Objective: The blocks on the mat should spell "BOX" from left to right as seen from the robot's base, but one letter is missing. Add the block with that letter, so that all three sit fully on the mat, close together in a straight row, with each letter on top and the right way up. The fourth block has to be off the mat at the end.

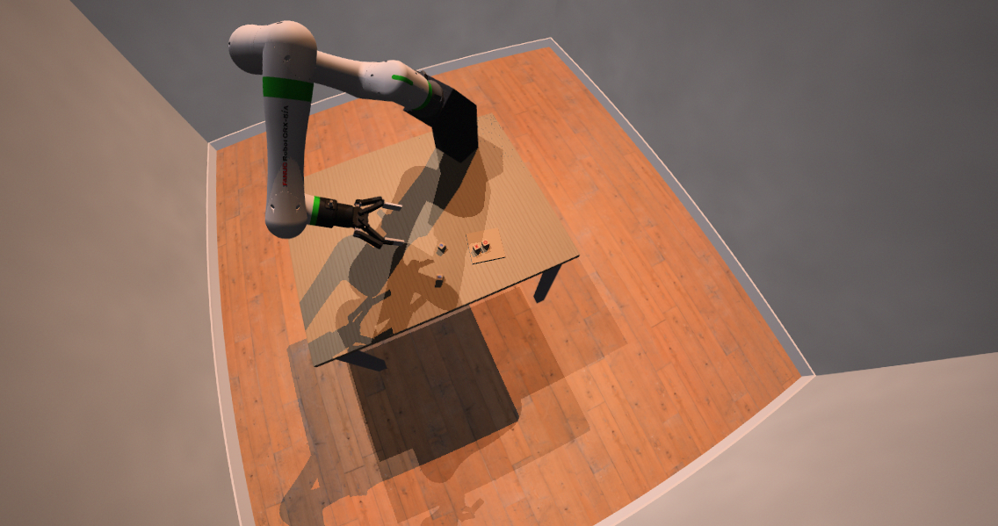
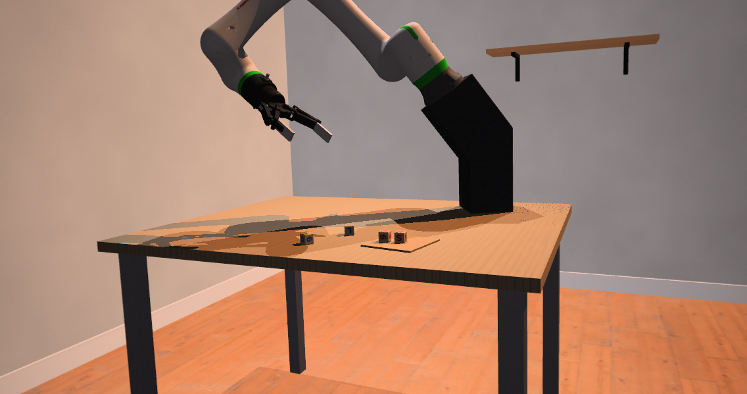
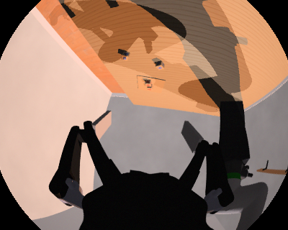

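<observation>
The gripper (image 2: pixel 302 127) was held released and empty, high above the table's (image 2: pixel 470 266) middle, well apart from the blocks (image 2: pixel 392 237)

The square wooden table with dark legs (image 2: pixel 470 266) carries a thin flat tan mat (image 2: pixel 417 245). At nine o'clock from the mat, in the exterior view, two small dark cubes lie directly on the wood: one (image 2: pixel 349 230) near, another (image 2: pixel 306 239) farther. The arm's black angular pedestal (image 2: pixel 483 172) stands at the mat's one o'clock.

mat (image 2: pixel 417 245): two blocks (image 2: pixel 392 237) on it | two loose blocks (image 2: pixel 327 235) beside, on table (image 2: pixel 512 255)
</observation>
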Tool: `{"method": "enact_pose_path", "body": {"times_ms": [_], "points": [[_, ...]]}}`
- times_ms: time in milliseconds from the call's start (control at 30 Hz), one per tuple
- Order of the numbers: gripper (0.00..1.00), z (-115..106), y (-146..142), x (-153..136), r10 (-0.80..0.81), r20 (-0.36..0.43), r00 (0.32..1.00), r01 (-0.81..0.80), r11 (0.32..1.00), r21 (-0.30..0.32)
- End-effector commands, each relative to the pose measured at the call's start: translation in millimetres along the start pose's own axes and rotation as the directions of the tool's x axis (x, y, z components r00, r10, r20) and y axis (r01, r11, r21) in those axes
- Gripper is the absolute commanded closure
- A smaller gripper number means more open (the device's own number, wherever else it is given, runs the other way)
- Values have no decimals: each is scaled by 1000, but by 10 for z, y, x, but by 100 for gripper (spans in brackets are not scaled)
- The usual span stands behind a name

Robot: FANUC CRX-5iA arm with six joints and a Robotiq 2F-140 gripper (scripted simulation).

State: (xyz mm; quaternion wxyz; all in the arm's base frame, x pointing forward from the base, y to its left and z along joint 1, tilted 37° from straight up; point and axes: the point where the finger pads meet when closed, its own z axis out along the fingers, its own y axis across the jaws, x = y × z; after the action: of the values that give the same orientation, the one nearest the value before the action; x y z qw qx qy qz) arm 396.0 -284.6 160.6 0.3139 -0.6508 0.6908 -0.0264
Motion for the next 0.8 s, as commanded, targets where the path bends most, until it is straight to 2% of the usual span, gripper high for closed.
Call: {"method": "enact_pose_path", "body": {"times_ms": [0, 367, 433, 467, 767], "points": [[0, 111, -86, -203, -116, 13, 993, 117, 990, -74], [0, 307, -257, -657, -367, 72, 928, 373, 904, -209], [0, 307, -257, -657, -367, 72, 928, 373, 904, -209], [0, 350, -301, -778, -428, 92, 899, 437, 867, -239], [0, 461, -436, -1151, -595, 161, 787, 613, 725, -314]]}}
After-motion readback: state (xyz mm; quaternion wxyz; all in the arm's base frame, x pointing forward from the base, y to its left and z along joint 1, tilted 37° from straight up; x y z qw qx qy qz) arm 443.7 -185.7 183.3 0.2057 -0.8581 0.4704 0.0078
